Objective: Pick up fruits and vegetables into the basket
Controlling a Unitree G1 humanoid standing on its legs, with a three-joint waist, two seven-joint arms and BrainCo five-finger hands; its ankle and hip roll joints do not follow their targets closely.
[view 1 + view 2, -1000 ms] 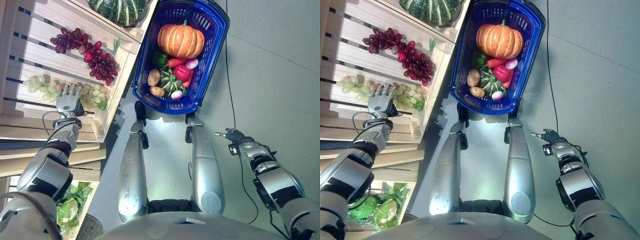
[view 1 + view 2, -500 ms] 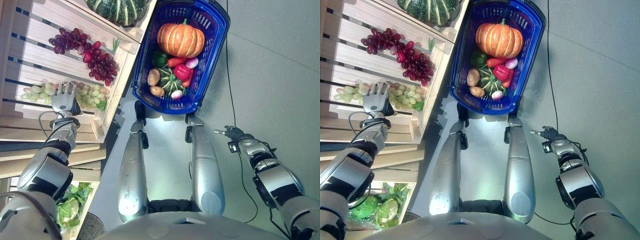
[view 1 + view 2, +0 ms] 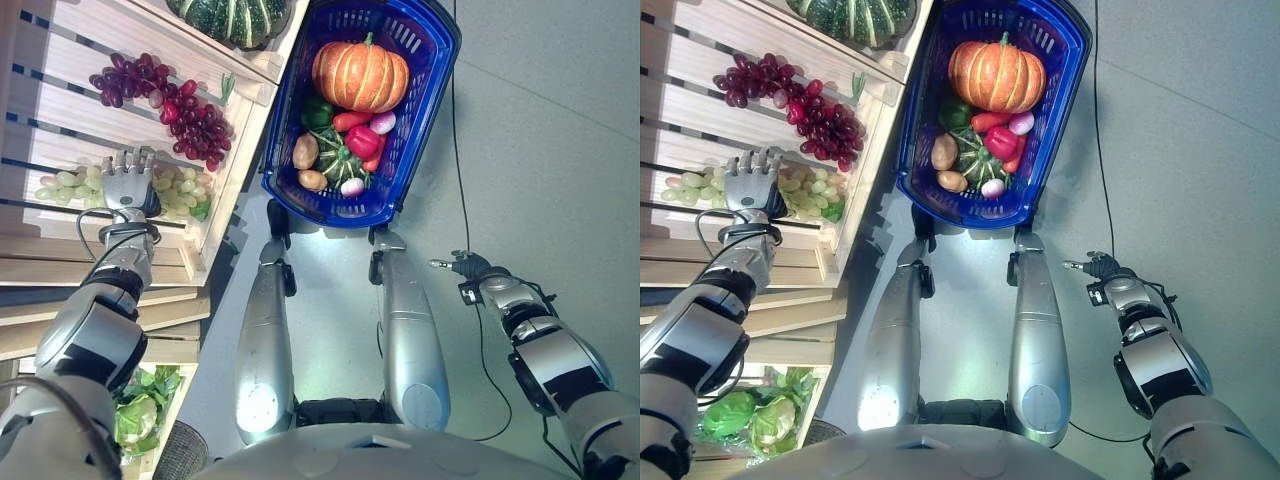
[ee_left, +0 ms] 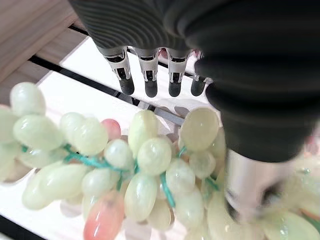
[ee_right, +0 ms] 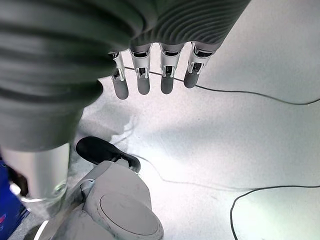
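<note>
A bunch of green grapes (image 3: pixel 182 190) lies on a slatted wooden shelf (image 3: pixel 60 95) at my left. My left hand (image 3: pixel 128 185) hovers open right over the bunch, fingers straight and pointing toward the back of the shelf. In the left wrist view the green grapes (image 4: pixel 145 170) lie just under the fingertips (image 4: pixel 150 85), with the thumb low beside them. The blue basket (image 3: pixel 422 110) stands on the floor ahead and holds an orange pumpkin (image 3: pixel 360 75), peppers, a potato and other vegetables. My right hand (image 3: pixel 470 268) hangs open over the floor at the right.
Red grapes (image 3: pixel 185 115) lie one shelf row beyond the green ones. A dark green striped squash (image 3: pixel 235 18) sits on the top shelf. Leafy greens (image 3: pixel 140 415) fill a lower crate at the bottom left. Grey floor (image 3: pixel 540 150) spreads to the right of the basket.
My left hand has slid a little farther over the green grapes toward the back of the shelf. The right hand has hardly moved.
</note>
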